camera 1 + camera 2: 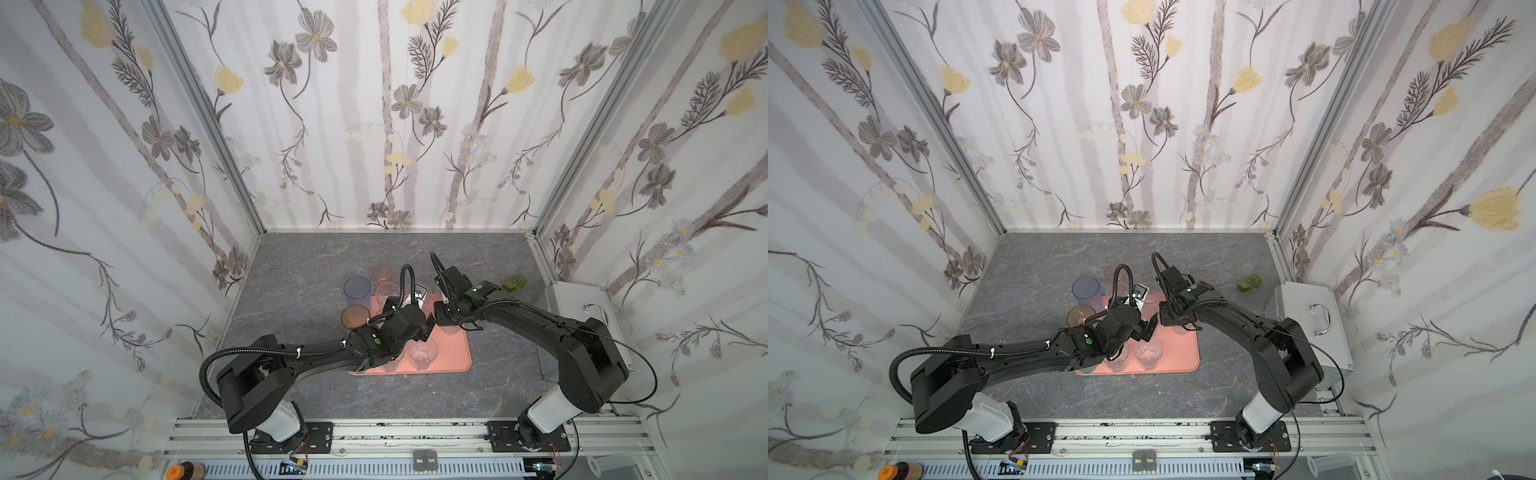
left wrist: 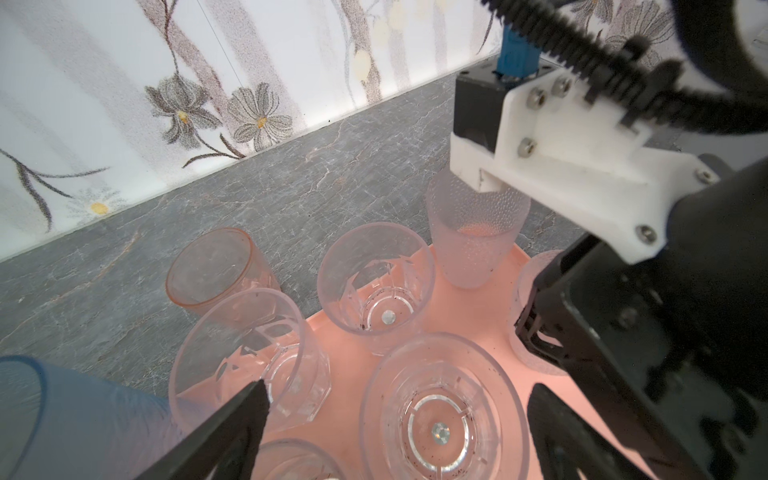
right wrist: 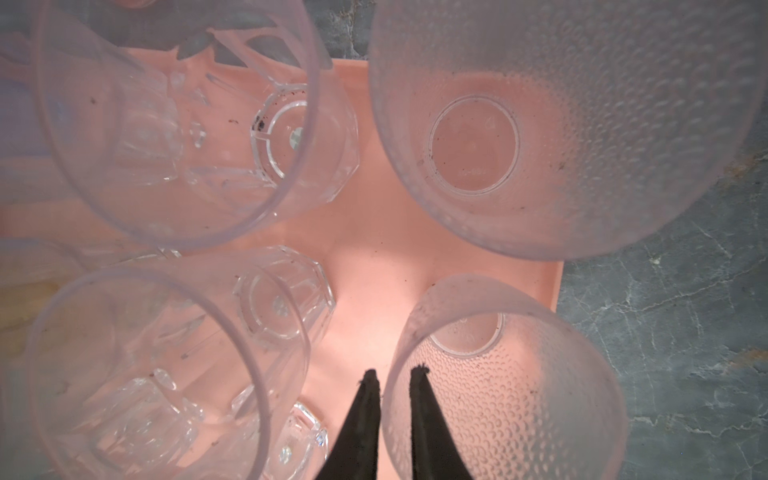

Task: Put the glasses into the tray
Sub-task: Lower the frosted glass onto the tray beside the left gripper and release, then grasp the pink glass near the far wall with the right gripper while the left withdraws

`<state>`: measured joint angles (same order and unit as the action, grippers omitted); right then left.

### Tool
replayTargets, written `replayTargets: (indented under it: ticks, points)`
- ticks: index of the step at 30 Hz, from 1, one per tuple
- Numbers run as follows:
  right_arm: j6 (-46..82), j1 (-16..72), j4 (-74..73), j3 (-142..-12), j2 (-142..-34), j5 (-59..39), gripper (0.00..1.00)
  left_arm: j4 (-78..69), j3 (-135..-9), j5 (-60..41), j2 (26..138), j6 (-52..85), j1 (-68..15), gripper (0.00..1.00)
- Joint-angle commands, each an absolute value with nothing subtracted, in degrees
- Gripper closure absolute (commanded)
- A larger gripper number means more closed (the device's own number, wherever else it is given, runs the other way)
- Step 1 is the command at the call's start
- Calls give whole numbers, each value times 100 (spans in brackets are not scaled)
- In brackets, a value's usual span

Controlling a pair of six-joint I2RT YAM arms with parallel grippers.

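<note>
Bright, even light, bowed edges (close wrist views slightly soft)

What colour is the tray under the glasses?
Salmon pink. The tray shows best in the right wrist view.

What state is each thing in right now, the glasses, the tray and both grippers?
Tray: flat on table, partly filled.
Clear glasses: upright in tray.
Frosted glass: upright in tray, untouched.
Second frosted glass: upright in tray, rim between right jaws.
Blue tumbler: upright on table, outside tray.
Amber tumbler: same.
Pink tumbler: same.
Left gripper: open, empty.
Right gripper: nearly closed astride that rim; grip unclear.
</note>
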<state>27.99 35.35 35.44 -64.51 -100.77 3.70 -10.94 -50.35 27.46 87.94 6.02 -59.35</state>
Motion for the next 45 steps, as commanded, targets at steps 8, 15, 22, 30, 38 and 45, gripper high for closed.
replayTargets:
  ticks: [8,15,22,30,38,45]
  points:
    - [2750,3509,3392,-6486,-10101,542,84,-1266,-5019,2847,8780,624,-5932,0]
    - [2768,3500,3361,-6565,-10081,425,88,-1266,-5019,2855,8802,610,-5927,0]
    - [2758,3504,3327,-6548,-10124,356,88,-1266,-5025,2856,8799,613,-5925,0]
    - [2780,3499,3190,-6539,-10046,175,88,-1266,-5017,2856,8780,628,-5925,0]
    - [2769,3487,3199,-6525,-9982,211,83,-1270,-4992,2879,8745,642,-5924,0]
    - [2724,3476,3479,-6964,-9790,270,75,-1257,-4980,3097,8555,366,-5894,0]
